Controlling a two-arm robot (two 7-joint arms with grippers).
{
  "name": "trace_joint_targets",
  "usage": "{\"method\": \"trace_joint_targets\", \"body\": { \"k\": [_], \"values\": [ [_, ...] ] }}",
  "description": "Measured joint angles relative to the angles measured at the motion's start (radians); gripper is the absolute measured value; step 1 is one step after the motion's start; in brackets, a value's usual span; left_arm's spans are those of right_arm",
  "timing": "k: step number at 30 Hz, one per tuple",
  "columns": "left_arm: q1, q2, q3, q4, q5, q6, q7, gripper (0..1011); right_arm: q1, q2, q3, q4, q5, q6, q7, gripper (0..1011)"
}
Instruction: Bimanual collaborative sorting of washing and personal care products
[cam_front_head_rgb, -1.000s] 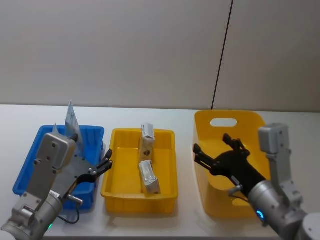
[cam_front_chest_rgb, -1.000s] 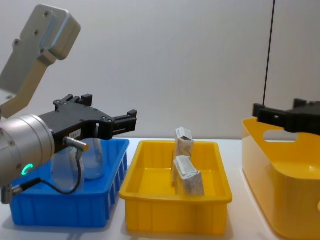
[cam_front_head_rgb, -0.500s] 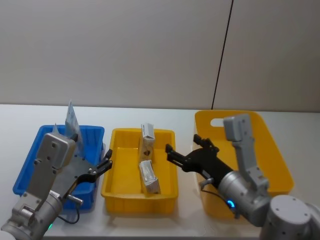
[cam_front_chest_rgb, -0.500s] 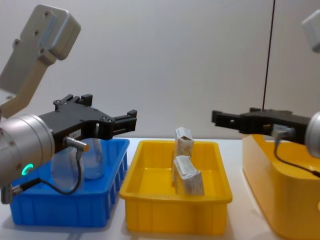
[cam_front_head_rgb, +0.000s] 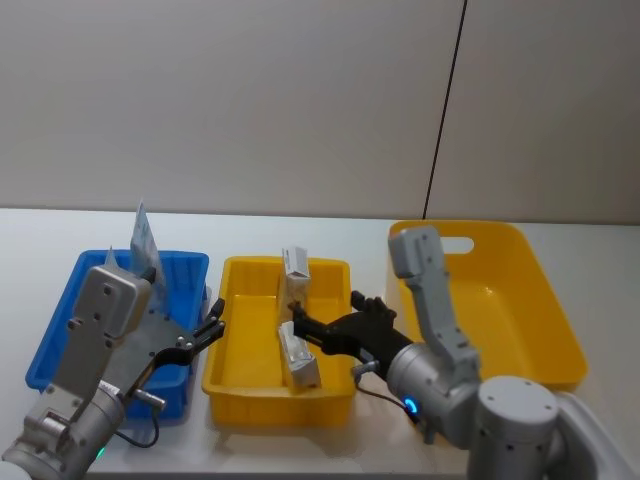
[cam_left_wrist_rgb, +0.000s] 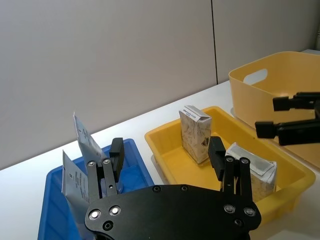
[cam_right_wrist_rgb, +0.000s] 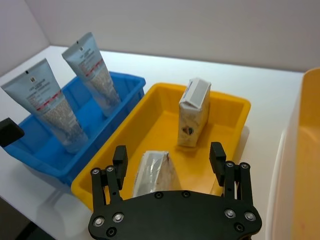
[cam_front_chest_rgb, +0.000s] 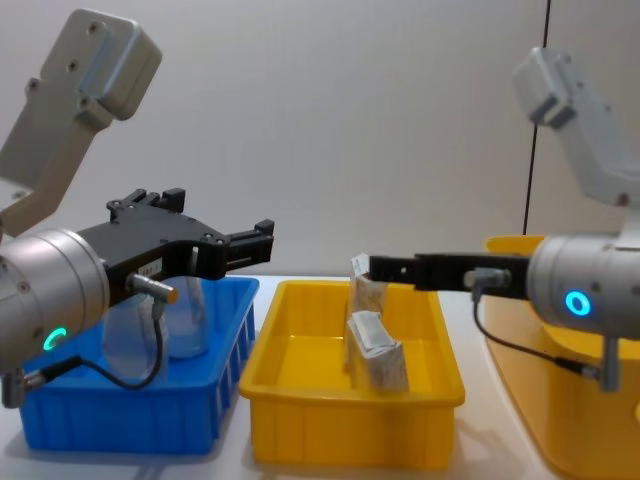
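The right gripper (cam_front_head_rgb: 300, 328) reached across from the deep yellow bin (cam_front_head_rgb: 500, 300) and hung over the shallow yellow tray (cam_front_head_rgb: 240, 350) in the middle of the white table (cam_front_head_rgb: 330, 230). Its jaws were spread wide and empty. In the right wrist view the nearer beige-grey carton (cam_right_wrist_rgb: 152, 172) lay below the gap between the fingers, tilted on its side at the front of the tray. From the chest view the fingers were level with the top of the farther carton (cam_right_wrist_rgb: 194, 112), which stood upright toward the back of the tray, dark mark facing forward; whether a finger touched it could not be told. The left gripper (cam_front_chest_rgb: 258, 245) hovered above the right-hand edge of the blue bin (cam_front_head_rgb: 60, 320), pointing toward the tray, its jaws likewise parted with nothing between them. Two translucent tubes, one nearer (cam_right_wrist_rgb: 45, 107) and one farther (cam_right_wrist_rgb: 95, 70), stood leaning in the blue bin with their flat crimped ends up, apart from both grippers.
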Motion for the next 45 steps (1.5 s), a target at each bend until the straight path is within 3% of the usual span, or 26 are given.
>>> {"method": "trace_joint_targets", "body": {
  "k": [13,23,34,45],
  "values": [
    [0.000,0.000,0.000,0.000,0.000,0.000,0.000,1001,0.040,-0.066,-0.026,0.025,-0.024,0.185,-0.079,1002],
    [0.000,0.000,0.000,0.000,0.000,0.000,0.000,1001,0.072,-0.096,-0.036,0.062,-0.037,0.274,-0.103,992],
    [0.000,0.000,0.000,0.000,0.000,0.000,0.000,1001,0.100,-0.126,-0.031,0.103,-0.043,0.370,-0.129,723],
    [0.000,0.000,0.000,0.000,0.000,0.000,0.000,1001,0.112,-0.141,-0.019,0.115,-0.058,0.412,-0.158,375]
  ]
}}
